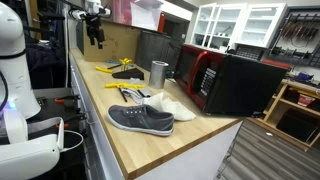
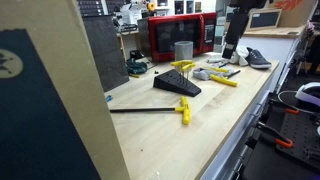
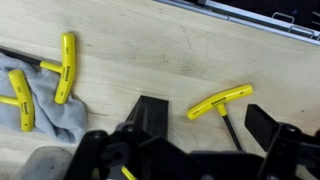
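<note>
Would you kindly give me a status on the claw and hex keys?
Claw open, empty, above counter. Yellow hex key flat beneath, untouched. Grey cloth off to one side, clear.

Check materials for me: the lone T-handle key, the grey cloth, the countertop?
T-handle key: glossy yellow handle, likely plastic; dark matte shaft, probably steel. Cloth: grey, soft folds, looks like woven fabric. Countertop: pale wood with visible grain and a satin finish; possibly butcher block.

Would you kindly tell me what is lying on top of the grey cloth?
One yellow T-handle key lies on the grey cloth; another key overlaps its edge. The countertop beneath is mostly bare.
</note>
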Tool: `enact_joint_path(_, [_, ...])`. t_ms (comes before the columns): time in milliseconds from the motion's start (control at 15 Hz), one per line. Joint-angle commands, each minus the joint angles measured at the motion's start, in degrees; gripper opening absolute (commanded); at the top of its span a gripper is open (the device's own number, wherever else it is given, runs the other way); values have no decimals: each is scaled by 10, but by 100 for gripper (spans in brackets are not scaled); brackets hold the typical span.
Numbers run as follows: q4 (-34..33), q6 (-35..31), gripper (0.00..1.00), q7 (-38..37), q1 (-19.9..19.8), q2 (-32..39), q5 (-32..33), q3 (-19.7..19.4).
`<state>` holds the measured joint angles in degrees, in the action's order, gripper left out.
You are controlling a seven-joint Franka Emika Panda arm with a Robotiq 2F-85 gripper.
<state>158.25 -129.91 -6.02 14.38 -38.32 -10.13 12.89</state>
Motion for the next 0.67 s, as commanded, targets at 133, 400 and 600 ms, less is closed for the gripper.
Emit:
enact_joint_path(133, [-1,1,100,-2,3,0,3,-4])
enact_joint_path(400, [-1,1,100,-2,3,0,3,-4])
enact_joint_path(600, [-22,-20,100,-12,-12,16,15,-1])
